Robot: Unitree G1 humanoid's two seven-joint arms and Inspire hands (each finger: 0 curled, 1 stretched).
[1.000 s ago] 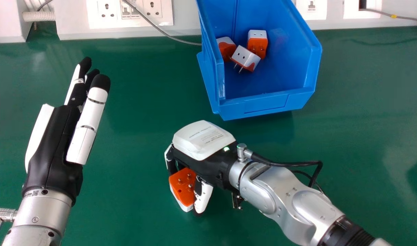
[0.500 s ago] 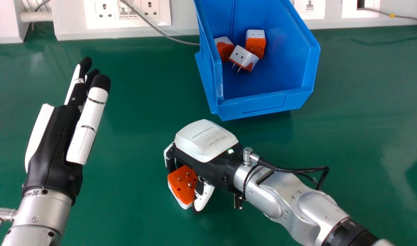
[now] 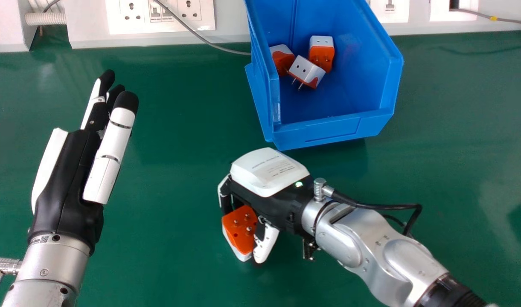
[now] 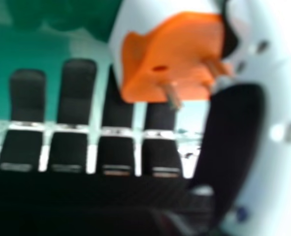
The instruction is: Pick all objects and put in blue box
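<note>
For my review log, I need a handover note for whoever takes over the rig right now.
Right hand: shut on an orange-and-white plug, between the box's near side and the robot.
Left hand: open, holding nothing, at the head view's left.
Done: three plugs inside the blue box.
Left: put the held plug in the box.
</note>
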